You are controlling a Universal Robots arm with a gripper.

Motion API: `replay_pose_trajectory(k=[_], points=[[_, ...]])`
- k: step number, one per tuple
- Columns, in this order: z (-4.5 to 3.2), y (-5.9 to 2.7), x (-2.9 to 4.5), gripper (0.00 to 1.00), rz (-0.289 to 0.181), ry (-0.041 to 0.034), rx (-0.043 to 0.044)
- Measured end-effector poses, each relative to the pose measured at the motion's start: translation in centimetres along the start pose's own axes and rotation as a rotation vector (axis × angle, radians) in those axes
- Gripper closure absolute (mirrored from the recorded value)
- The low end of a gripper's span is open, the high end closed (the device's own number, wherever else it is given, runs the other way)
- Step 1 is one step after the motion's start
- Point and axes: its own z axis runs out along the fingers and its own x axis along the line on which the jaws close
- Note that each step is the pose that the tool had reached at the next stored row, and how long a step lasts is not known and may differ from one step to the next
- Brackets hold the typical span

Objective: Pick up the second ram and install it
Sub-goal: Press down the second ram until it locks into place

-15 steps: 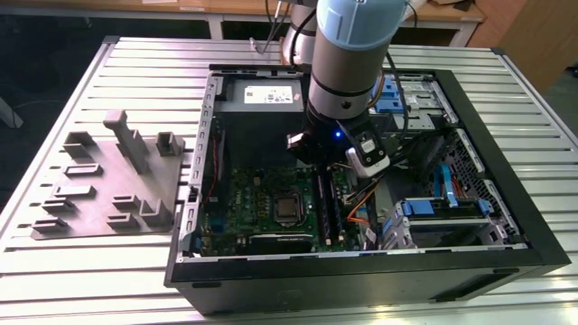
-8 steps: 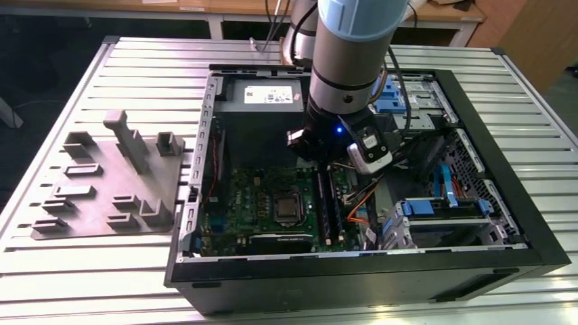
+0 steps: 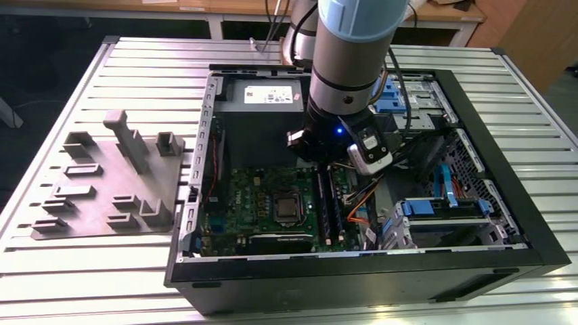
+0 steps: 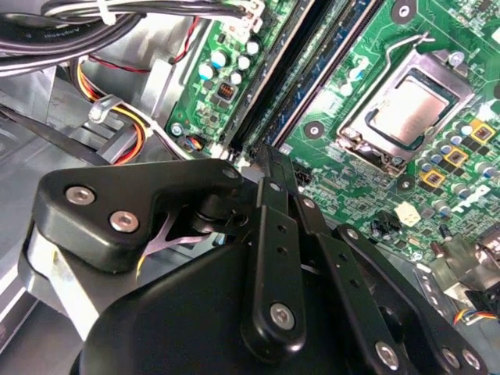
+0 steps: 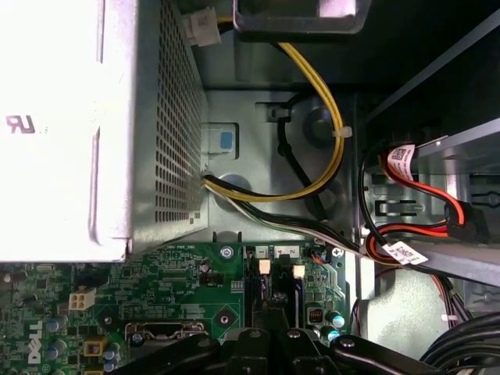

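Note:
My gripper (image 3: 318,164) hangs inside the open computer case, over the far end of the memory slots beside the green motherboard (image 3: 243,196). In the second wrist view its black fingers (image 4: 269,226) meet at the tip, so the gripper (image 4: 264,156) is shut with nothing seen between them. A thin dark ram stick (image 3: 323,206) stands in the slots and runs from the gripper toward the case front. In the second wrist view the ram (image 4: 324,66) lies in a slot just past the fingertips. In the first wrist view the gripper (image 5: 269,320) sits right over the slot ends (image 5: 259,285).
The silver processor (image 3: 287,206) lies beside the slots. The grey power-supply box (image 3: 262,95) fills the case's far corner. Drive bays and loose orange, yellow and black cables (image 3: 361,203) crowd the exterior view's right. A grey moulded tray (image 3: 108,183) rests on the slatted table, left of the case.

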Motion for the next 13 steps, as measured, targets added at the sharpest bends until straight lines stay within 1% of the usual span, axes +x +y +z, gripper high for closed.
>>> replay_pose_trajectory(k=[6,10,13], points=[[0.02,0.04,0.0,0.9,0.0,-0.0001,-0.0002],[0.18,0.95,0.03,0.9,0.0,-0.0001,0.0],[0.49,1.19,0.03,0.9,0.0,-0.0001,-0.0001]])
